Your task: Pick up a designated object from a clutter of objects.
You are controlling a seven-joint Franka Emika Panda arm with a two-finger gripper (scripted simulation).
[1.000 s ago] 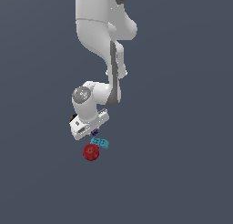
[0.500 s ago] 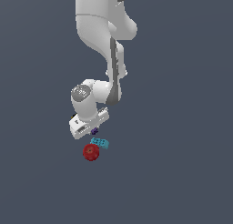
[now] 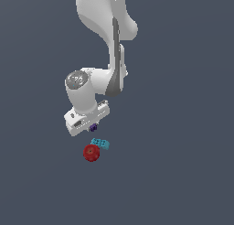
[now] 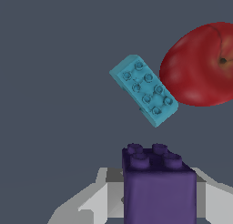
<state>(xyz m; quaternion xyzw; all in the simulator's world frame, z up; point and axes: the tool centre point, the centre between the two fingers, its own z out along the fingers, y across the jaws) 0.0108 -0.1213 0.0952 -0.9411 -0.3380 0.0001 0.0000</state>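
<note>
- The white robot arm point(image 3: 98, 50) hangs down from the top of the exterior view, with its white end effector point(image 3: 93, 126) low over a plain dark grey table point(image 3: 183, 174).
- The small dark purple studded building block point(image 4: 157, 184) sits right between the pale grey fingers point(image 4: 98, 202) in the wrist view, studs up and filling the gap. So the end effector looks pinched on it, one finger on each side.
- In the exterior view that same purple block is just a tiny purple speck poking out under the hand, on the exterior view's right of the hand's underside. Can't really tell from there whether it's touching the table or not.
- The flat cyan studded brick point(image 3: 100, 143) lies a little below the hand in the exterior view, near the purple block but clearly apart from it. In the wrist view it's lying at an angle with its stud rows showing.
- The red round apple-like object point(image 3: 91, 152) is just beside the cyan brick, on the exterior view's left of it and slightly lower in the picture. The two look touching or nearly so.
- The wrist view shows a dark stem dimple on the red one, and it's a lot bigger than either brick.
</note>
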